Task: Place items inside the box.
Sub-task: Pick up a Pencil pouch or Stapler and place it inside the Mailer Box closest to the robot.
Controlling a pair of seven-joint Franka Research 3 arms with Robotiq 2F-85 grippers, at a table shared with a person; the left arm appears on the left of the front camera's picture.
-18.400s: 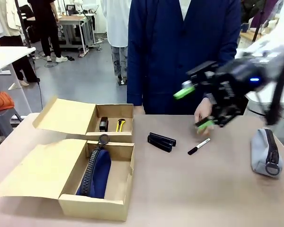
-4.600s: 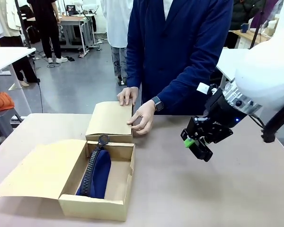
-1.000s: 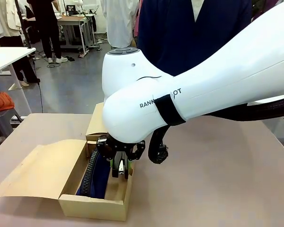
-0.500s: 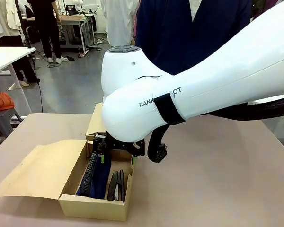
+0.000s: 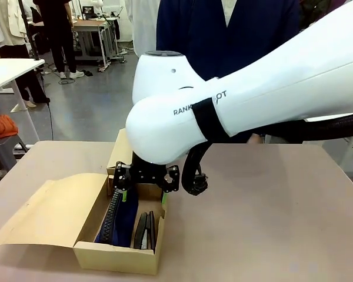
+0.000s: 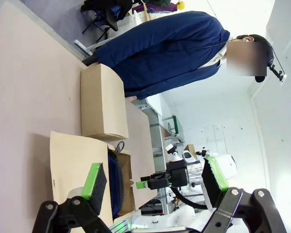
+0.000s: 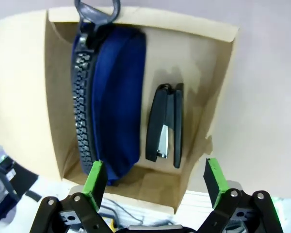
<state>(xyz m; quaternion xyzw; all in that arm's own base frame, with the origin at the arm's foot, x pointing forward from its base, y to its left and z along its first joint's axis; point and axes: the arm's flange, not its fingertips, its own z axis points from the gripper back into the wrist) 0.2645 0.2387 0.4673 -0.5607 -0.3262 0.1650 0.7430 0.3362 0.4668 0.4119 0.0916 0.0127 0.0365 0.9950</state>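
The long brown cardboard box (image 5: 115, 258) stands at the table's near left with its flap lid (image 5: 53, 211) folded out to the left. Inside it lie the navy zip pouch (image 5: 122, 216) and a black stapler (image 5: 145, 230), side by side. My right gripper (image 5: 144, 192) hangs open just above the box's far end. In the right wrist view the open right gripper (image 7: 154, 177) looks straight down at the pouch (image 7: 114, 97) and the stapler (image 7: 165, 127) in the box (image 7: 214, 87). My left gripper (image 6: 153, 177) is open and holds nothing, well back from the table.
The shorter cardboard box (image 5: 121, 154) sits closed right behind the long one; its lid (image 6: 103, 102) also shows in the left wrist view. A person in a navy coat (image 5: 223, 29) stands at the far side. My right arm (image 5: 253, 94) spans the table's middle.
My right gripper has let go of the black stapler, which now lies in the box beside the pouch. The gripper has opened and risen a little.
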